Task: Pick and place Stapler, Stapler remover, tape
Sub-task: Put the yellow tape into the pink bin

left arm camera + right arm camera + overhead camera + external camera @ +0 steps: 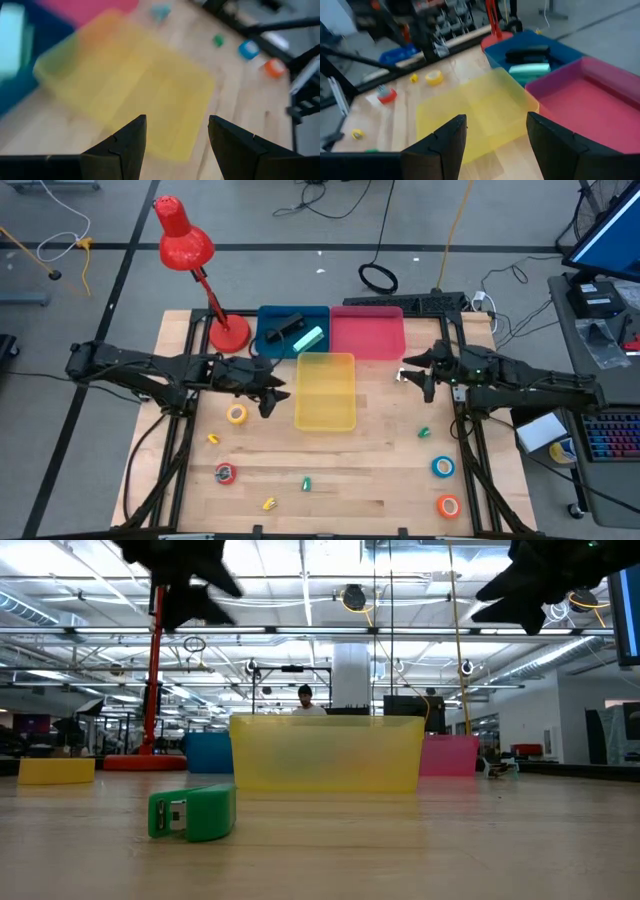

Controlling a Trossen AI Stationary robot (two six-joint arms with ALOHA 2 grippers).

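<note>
From above, the left gripper [272,392] hovers with open, empty fingers just left of the yellow bin [325,390]. The yellow tape roll [237,414] lies near it, a little nearer and to the left. The right gripper [418,376] is also open and empty, right of the pink bin [367,332]; the blue tape roll [443,467] and orange tape roll [447,505] lie well apart from it, at the near right. Two staplers [292,332] are already in the blue bin [266,320].

At table height, a green staple remover [192,813] lies in front of the yellow bin.

In the left wrist view, the fingers [125,145] point over the bin, not at any tape; I think a descent from here could hit the rim.

In the right wrist view, the fingers [550,142] stand apart with nothing between them.
</note>
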